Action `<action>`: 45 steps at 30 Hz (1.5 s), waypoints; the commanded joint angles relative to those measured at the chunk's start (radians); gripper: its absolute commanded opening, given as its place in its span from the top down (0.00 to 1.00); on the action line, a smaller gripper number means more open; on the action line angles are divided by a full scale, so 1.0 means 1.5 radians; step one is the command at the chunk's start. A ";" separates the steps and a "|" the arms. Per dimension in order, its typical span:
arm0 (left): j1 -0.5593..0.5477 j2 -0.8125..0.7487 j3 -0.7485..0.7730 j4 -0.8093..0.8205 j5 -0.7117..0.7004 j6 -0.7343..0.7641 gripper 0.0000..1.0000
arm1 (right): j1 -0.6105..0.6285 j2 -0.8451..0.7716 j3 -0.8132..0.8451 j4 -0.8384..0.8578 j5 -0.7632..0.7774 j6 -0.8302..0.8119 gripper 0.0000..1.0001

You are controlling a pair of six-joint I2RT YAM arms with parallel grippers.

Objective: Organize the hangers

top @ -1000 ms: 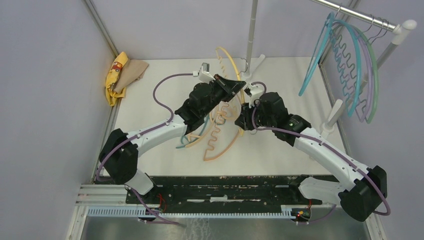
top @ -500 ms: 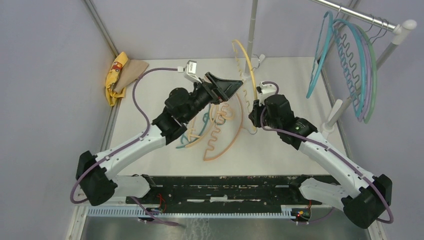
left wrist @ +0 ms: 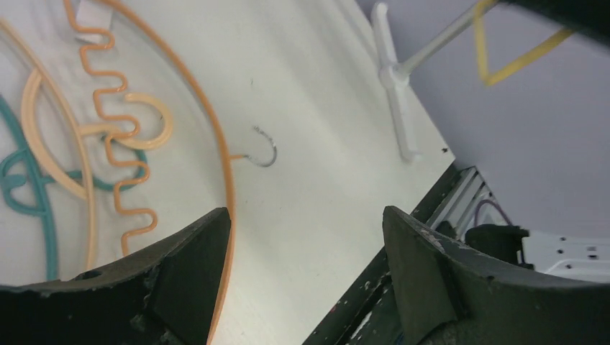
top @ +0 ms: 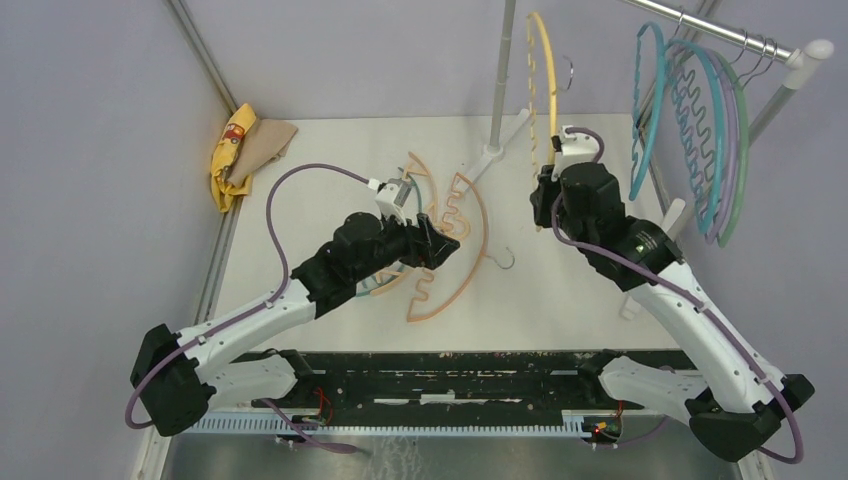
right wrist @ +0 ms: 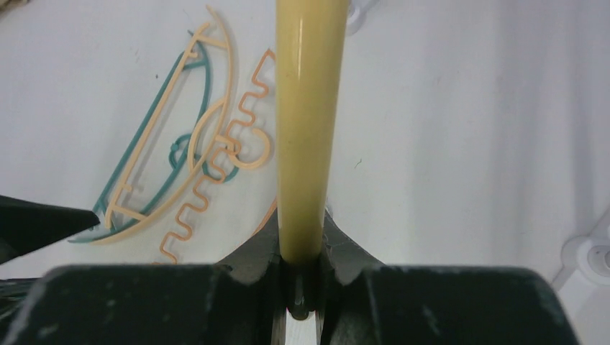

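A yellow hanger stands upright in the air, and my right gripper is shut on its lower bar, left of the rack rod. Several teal, lilac and green hangers hang on that rod. On the table lies a pile: an orange hanger with its metal hook, a tan hanger and a teal hanger. My left gripper hovers open over the pile's right side, nothing between its fingers.
A yellow-and-tan cloth lies at the back left corner. The rack's pole rises from a white foot at the back centre; another leg stands at the right. A black rail runs along the near edge.
My left gripper let go of the yellow hanger, opened and drew back down over the pile. The right gripper closed on the hanger and carried it up and right toward the rack.
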 commanded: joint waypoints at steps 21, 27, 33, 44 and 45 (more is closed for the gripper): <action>-0.002 -0.094 -0.078 -0.045 -0.016 0.067 0.17 | -0.056 0.201 0.269 -0.047 0.225 -0.022 0.93; -0.002 -0.104 -0.090 -0.050 -0.013 0.061 0.18 | -0.138 0.237 0.314 -0.030 0.128 -0.006 0.94; -0.003 -0.084 -0.102 -0.039 -0.019 0.059 0.18 | -0.173 0.248 0.321 -0.006 0.085 -0.004 0.93; -0.002 -0.046 -0.110 -0.024 -0.008 0.057 0.20 | -0.242 0.274 0.350 0.006 0.023 0.000 0.93; -0.002 -0.039 -0.110 -0.023 -0.006 0.058 0.20 | -0.244 0.271 0.348 0.010 0.023 0.000 0.94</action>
